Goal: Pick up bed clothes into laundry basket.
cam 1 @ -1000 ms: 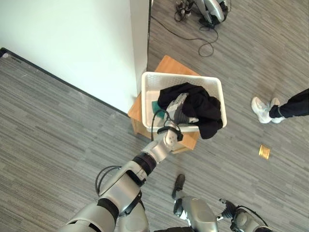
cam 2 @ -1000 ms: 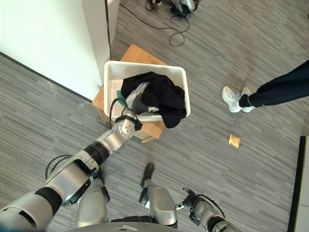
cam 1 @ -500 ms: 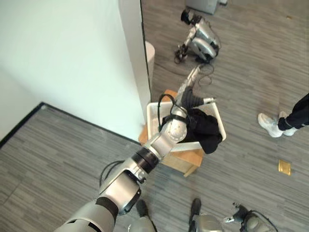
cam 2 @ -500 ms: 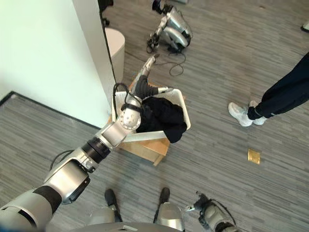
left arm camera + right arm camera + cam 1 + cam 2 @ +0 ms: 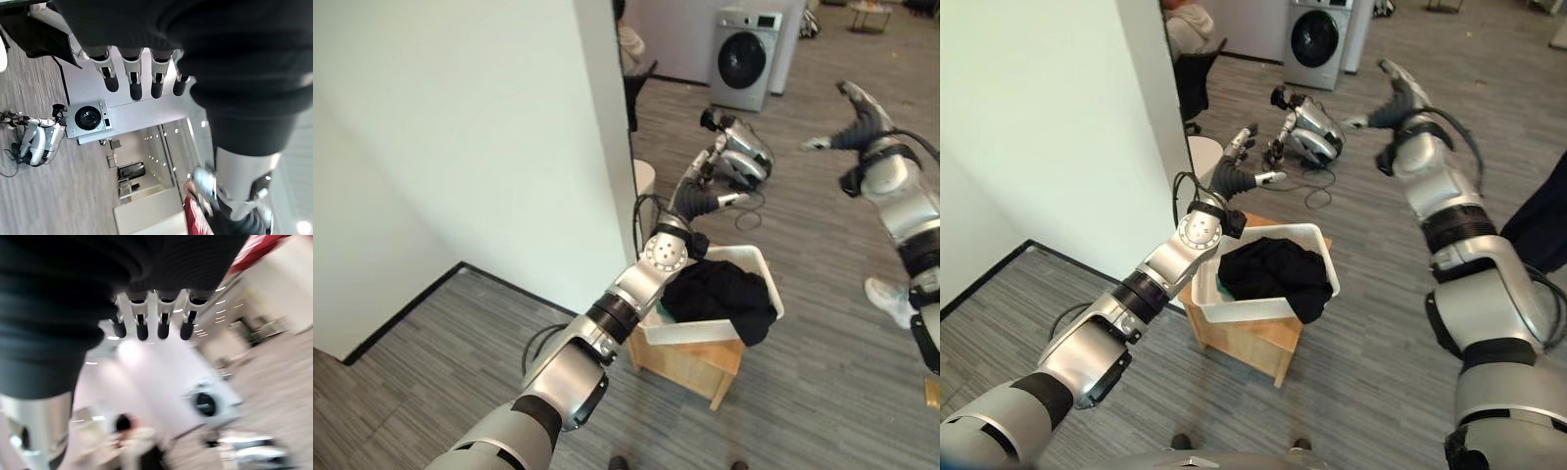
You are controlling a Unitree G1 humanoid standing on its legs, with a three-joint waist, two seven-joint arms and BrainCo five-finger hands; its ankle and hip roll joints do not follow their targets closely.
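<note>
1. A white laundry basket (image 5: pixel 1317 257) sits on a low wooden stool (image 5: pixel 1263 345) on grey striped flooring, just beside the foot of a white wall (image 5: pixel 1058 137), at about 6 o'clock from the centre of the right eye view.

2. Dark bed clothes (image 5: pixel 1268 274) lie heaped inside the basket, with one fold hanging over the rim at the 4 o'clock side; a sliver of teal fabric (image 5: pixel 1221 291) shows beneath them against the basket's 9 o'clock wall.

3. The robot's left hand (image 5: pixel 1239 174) is raised above and beyond the basket, toward 11 o'clock of it, well apart from the clothes. Its fingers (image 5: pixel 133 78) are straight and spread, the thumb apart, holding nothing.

4. The right hand (image 5: pixel 1393 93) is lifted high at about 1 o'clock in the right eye view, far from the basket. Its fingers (image 5: pixel 163 318) are also extended and loose, empty.

5. Beyond the left hand, another silver robot (image 5: pixel 1310 132) lies on the floor with a black cable (image 5: pixel 1317 196) trailing from it, and a washing machine (image 5: pixel 1317 41) stands against the far wall at 12 o'clock.

6. A person in a light top (image 5: pixel 1185 22) is partly visible behind the wall's edge by a dark chair (image 5: pixel 1197 86); another person's dark trouser leg (image 5: pixel 1540 215) enters at 3 o'clock, and a white shoe (image 5: pixel 886 297) shows in the left eye view.
</note>
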